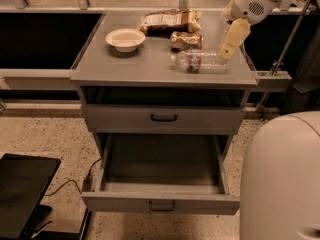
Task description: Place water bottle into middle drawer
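Observation:
The water bottle (200,61) lies on its side on the grey cabinet top (135,64), right of centre, with its cap pointing left. My gripper (230,43) hangs just above the bottle's right end, at the cabinet's right side, and holds nothing. The middle drawer (161,203) is pulled out wide below, its dark inside bare, with a small loop handle on its front. The shallower drawer (164,118) above it is shut.
A white bowl (125,38) and two brown snack bags (170,20) (186,39) sit on the cabinet top behind the bottle. My white body (280,179) fills the lower right. A black flat object (22,194) and a cable lie on the floor at left.

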Robot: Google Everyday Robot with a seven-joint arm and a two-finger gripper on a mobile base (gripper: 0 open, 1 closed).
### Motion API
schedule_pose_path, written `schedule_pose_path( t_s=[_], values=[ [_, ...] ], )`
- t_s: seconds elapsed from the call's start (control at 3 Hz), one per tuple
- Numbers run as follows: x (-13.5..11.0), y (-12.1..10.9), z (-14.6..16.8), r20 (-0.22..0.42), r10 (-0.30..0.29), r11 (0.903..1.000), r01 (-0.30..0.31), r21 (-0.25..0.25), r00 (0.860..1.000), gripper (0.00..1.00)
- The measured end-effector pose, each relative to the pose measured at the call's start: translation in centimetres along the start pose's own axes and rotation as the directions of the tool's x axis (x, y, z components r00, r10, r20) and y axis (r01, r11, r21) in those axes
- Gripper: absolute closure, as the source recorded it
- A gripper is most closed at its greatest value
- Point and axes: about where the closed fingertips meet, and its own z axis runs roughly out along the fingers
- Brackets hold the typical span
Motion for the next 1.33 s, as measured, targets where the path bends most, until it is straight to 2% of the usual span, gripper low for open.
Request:
schedule_pose_path(
  t_s=[0.33,0.67,1.0,1.33],
  values=[
    [0.2,-0.7,0.1,0.011,0.01,0.9996,-0.01,0.025,1.0,0.0],
    [1.1,-3.0,0.5,0.038,-0.001,0.9971,-0.002,0.075,0.999,0.0],
    [0.5,-5.1,2.2,0.045,-0.034,0.9951,0.029,0.095,0.998,0.0],
    [-1.3,-6.4,5.4,0.045,-0.083,0.9929,0.079,0.089,0.996,0.0]
  ],
)
